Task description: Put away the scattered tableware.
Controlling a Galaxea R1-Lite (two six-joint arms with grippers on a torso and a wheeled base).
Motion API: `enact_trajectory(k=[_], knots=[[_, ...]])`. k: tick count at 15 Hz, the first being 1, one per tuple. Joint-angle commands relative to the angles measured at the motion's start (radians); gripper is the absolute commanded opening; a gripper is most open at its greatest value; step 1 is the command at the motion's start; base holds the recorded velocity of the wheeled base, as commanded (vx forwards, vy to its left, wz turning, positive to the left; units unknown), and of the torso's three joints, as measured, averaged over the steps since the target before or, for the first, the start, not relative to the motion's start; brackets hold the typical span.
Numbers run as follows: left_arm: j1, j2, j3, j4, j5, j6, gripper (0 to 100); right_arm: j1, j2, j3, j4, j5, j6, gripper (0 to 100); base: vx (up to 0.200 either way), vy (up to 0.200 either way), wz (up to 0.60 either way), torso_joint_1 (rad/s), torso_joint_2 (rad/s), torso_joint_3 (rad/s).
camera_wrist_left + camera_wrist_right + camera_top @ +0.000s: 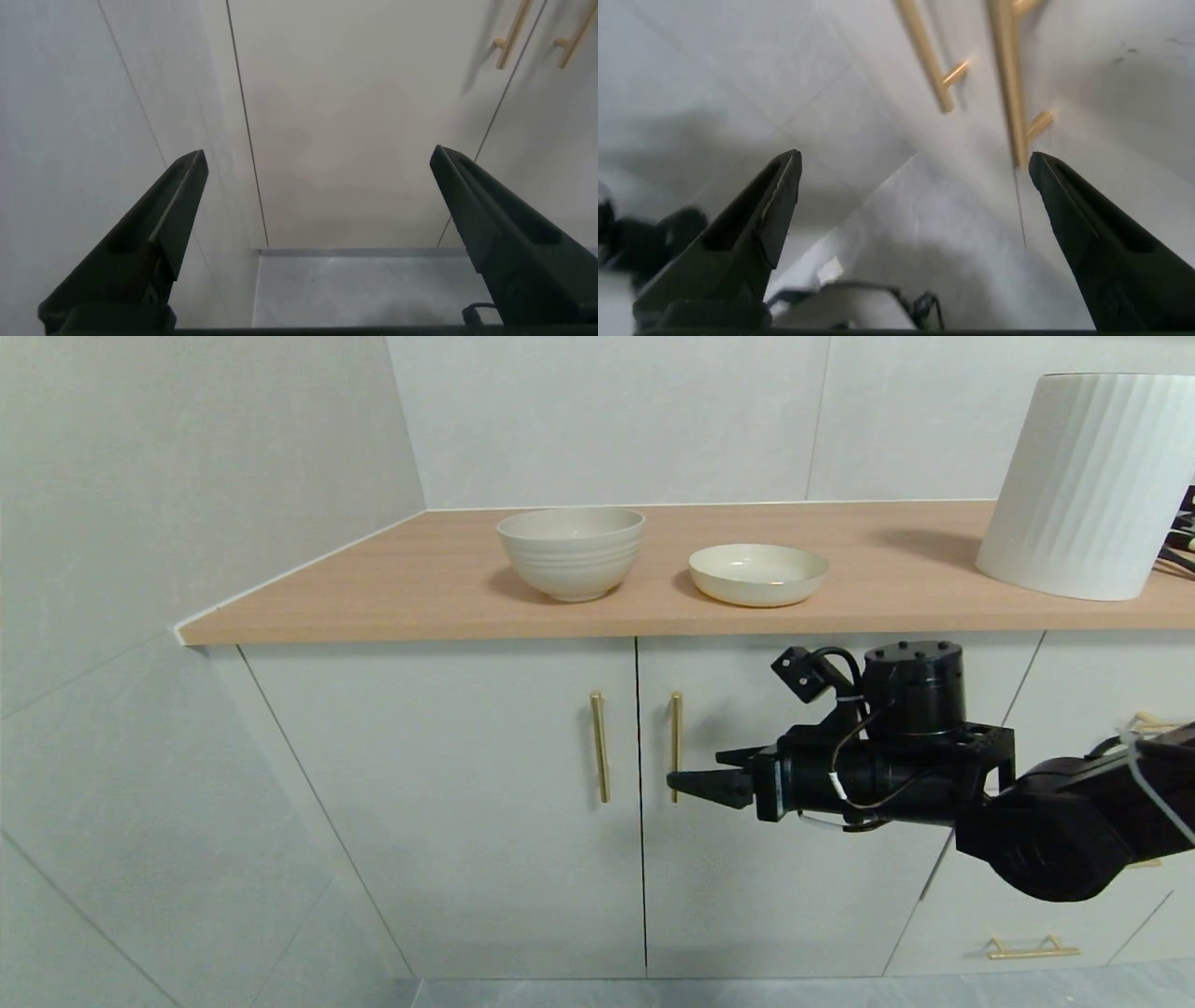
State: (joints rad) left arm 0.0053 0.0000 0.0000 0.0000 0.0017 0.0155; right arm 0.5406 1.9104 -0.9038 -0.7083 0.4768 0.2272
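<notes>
1. A deep cream bowl (570, 553) with ridged sides is seen upright on the wooden counter (373, 607) in the head view, towards the counter's left end.
2. A shallow cream dish (758, 574) is set just beside the bowl on its right, apart from it and upright.
3. A tall ribbed white container (1088, 485) stands on the counter, well apart from both on the far right.
4. Below the counter, two pale cabinet doors are shut, and a vertical brass handle is fitted to each side of the seam: the left handle (599, 747) and the right handle (676, 739).
5. A horizontal brass drawer handle (1027, 949) is seen low on the right.
6. The right gripper (695, 787) is held level in front of the right door, with its fingertips at the right handle. Whether the handle is touched cannot be told.
7. In the right wrist view, that gripper's two dark fingers are spread wide with nothing between them, and both brass handles are seen beyond the gap against the pale doors.
8. In the left wrist view, the left gripper (318, 157) is spread just as wide and nothing is held. A plain pale panel with a vertical seam faces it, and grey floor (355, 280) lies below.
9. Two brass handles are caught at the edge of that view, past one finger.
</notes>
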Motion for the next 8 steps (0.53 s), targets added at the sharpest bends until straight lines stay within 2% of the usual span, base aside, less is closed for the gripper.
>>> enact_trajectory(k=[1,2,4,8], knots=[[0.001,0.002,0.0,0.0,0.001,0.0,100,0.016,0.075,-0.006,-0.062,-0.015,0.038,100,0.0,0.0,0.0,0.0,0.0,0.0],[0.001,0.002,0.0,0.0,0.0,0.0,100,0.021,0.098,-0.004,-0.135,-0.029,0.087,100,0.0,0.0,0.0,0.0,0.0,0.0],[0.001,0.002,0.0,0.0,0.0,0.0,100,0.027,0.136,-0.013,-0.2,-0.056,0.107,100,0.0,0.0,0.0,0.0,0.0,0.0],[0.001,0.0,0.0,0.0,0.001,0.0,100,0.041,0.171,-0.043,-0.226,-0.089,0.139,100,0.0,0.0,0.0,0.0,0.0,0.0]])
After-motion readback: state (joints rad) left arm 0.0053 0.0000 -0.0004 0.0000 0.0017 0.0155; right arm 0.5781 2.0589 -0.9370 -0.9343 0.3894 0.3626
